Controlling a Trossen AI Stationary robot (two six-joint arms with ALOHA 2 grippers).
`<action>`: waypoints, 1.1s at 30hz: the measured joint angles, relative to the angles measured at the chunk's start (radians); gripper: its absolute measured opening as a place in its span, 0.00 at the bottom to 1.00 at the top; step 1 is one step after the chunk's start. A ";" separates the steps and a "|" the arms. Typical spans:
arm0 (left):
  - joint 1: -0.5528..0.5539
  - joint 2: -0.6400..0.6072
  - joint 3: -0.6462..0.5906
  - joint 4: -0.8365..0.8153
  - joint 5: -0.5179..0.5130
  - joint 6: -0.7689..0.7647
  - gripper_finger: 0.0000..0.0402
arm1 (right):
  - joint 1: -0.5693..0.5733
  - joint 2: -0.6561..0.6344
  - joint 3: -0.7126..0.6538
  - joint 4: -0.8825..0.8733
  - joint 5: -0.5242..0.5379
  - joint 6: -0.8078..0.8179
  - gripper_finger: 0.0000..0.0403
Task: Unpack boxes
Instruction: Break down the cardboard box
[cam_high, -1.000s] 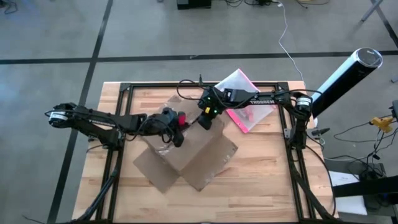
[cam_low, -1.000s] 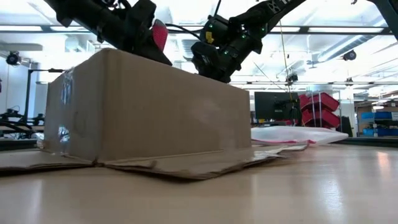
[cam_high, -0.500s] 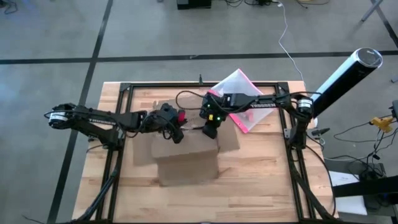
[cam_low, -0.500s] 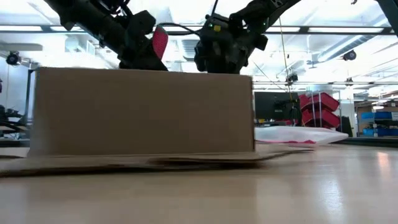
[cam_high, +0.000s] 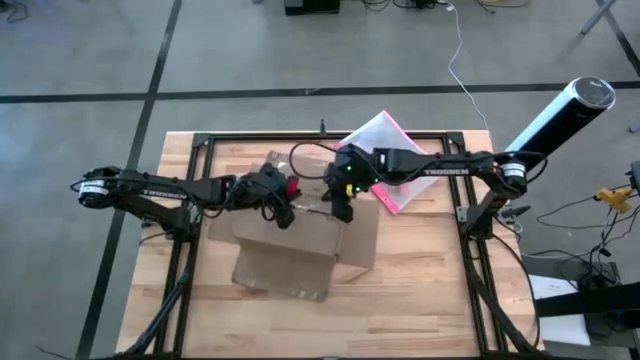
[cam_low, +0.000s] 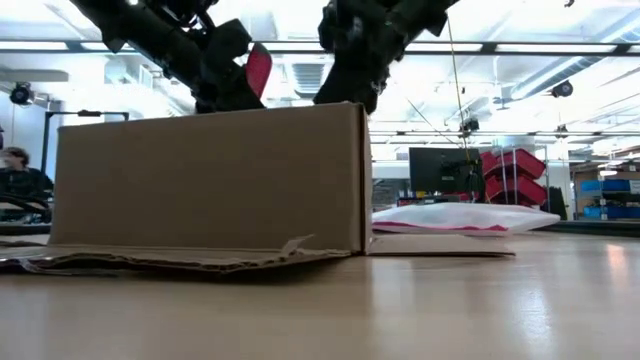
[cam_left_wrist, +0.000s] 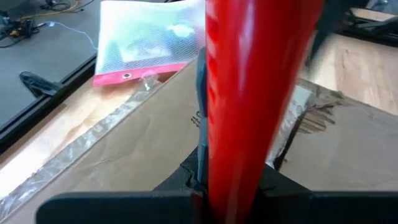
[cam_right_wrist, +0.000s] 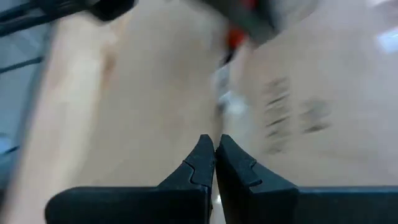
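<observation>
A brown corrugated cardboard box (cam_high: 300, 245) with taped seam sits mid-counter. The left tool (cam_high: 283, 206) grips a red blade-like cutter (cam_left_wrist: 249, 93) at the box top; the right tool (cam_right_wrist: 215, 163), fingers closed on nothing, hovers alongside. A slip could slice too deep or shove the box into the pink-edged pouch (cam_high: 385, 160)

The high view looks straight down from above, taking in the whole table (cam_high: 420, 300) with the cardboard box (cam_high: 300, 245) near its middle. The low view sits at tabletop height close before the box (cam_low: 210, 180), facing level into the room behind. Each wrist view looks down at the box top (cam_left_wrist: 124, 149) from close above. All four share the box.
</observation>
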 joint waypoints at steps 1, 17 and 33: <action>0.000 0.000 0.000 0.002 0.009 0.002 0.06 | 0.000 -0.003 0.000 0.019 0.043 -0.014 0.00; 0.000 -0.003 0.000 0.049 0.089 0.004 0.06 | -0.029 0.148 0.003 0.069 0.098 -0.047 0.38; 0.003 -0.098 -0.002 -0.022 0.122 0.055 0.06 | -0.031 0.176 0.005 0.072 0.098 -0.036 0.34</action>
